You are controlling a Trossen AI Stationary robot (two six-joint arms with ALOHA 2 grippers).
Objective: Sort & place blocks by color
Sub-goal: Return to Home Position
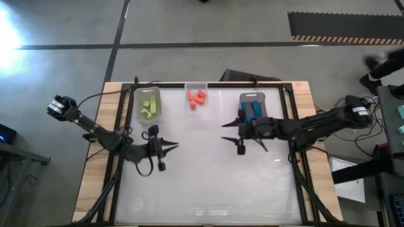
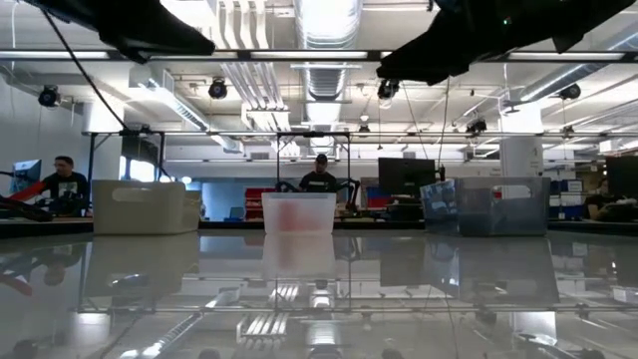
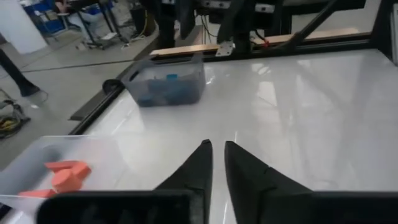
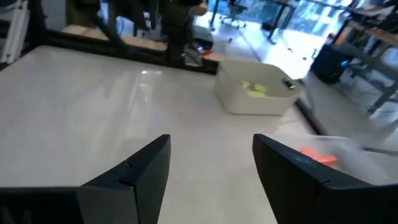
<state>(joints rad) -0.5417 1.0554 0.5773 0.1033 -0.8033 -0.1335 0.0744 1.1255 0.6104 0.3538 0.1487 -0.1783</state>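
All the blocks I can see lie inside three bins along the table's far side. Lime green blocks (image 1: 149, 106) sit in the left bin (image 1: 137, 108), orange-red blocks (image 1: 196, 98) in the clear middle bin (image 1: 196, 86), and blue blocks (image 1: 252, 107) in the grey right bin (image 1: 260, 96). My left gripper (image 1: 173, 146) hovers shut, nearer than the green bin and pointing toward the table's right. My right gripper (image 1: 224, 132) is open just left of the blue bin and points toward the table's left. Both are empty, as the wrist views show: left gripper (image 3: 217, 148), right gripper (image 4: 211, 144).
A bare white tabletop (image 1: 208, 183) stretches between the grippers and the near edge. A black frame (image 1: 297, 157) borders the table's sides. In the low view the bins (image 2: 299, 212) stand in a row at the far side, with people at desks behind them.
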